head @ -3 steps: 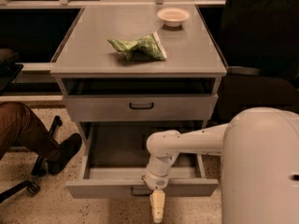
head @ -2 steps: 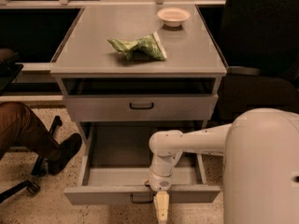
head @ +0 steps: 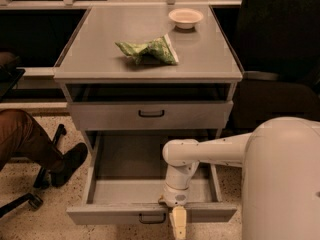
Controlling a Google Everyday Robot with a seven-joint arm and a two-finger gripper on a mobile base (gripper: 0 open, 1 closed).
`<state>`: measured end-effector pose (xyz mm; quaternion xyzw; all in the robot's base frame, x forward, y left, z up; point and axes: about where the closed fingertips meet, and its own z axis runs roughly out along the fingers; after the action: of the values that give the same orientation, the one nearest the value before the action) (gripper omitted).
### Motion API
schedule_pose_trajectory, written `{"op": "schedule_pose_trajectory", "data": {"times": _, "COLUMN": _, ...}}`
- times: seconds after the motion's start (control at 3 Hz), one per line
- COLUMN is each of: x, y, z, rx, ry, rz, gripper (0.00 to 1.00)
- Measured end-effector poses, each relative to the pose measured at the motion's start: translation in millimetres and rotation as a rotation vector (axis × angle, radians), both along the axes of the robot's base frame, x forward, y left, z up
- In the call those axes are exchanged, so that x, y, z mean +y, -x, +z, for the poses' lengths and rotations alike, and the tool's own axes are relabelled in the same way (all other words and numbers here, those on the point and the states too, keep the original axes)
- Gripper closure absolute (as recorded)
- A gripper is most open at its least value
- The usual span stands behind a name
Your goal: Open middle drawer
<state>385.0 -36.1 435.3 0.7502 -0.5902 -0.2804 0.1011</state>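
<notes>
- My gripper (head: pixel 178 223) hangs low over the front edge of the middle drawer (head: pixel 100 215), pointing down at the floor. I cannot tell whether it is open or closed, but it holds nothing.
- The drawer's handle (head: pixel 152 218) shows just beside my gripper, on the side toward the seated person's shoe (head: pixel 67 164). From here it looks apart from me rather than gripped.
- I judge the opening nearly or fully done, since the drawer stands far out from the cabinet (head: pixel 70 74) behind my gripper.
- If more travel is wanted, the pull should run straight out along the drawer's slides. A sideways drag could rack it, and a downward load on the front could tip it.
- If not, the good move is a lift straight up and away, without nudging the front back in.
- The drawer is wide, shallow and grey, with a low flat front and a small dark bar handle at its centre. Its inside looks bare.
- Up behind my wrist, the taller top drawer (head: pixel 110 116) sits nearly flush.
- A green bag (head: pixel 147 50) and a bowl (head: pixel 185 17) lie on top, well clear of my path.
</notes>
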Motion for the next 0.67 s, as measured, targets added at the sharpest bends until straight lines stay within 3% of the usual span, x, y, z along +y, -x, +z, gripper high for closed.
{"op": "schedule_pose_trajectory", "data": {"times": 0.67, "x": 6.8, "y": 16.8, "z": -11.8, "rx": 0.041, "ry": 0.003, "rz": 0.027, "gripper": 0.0}}
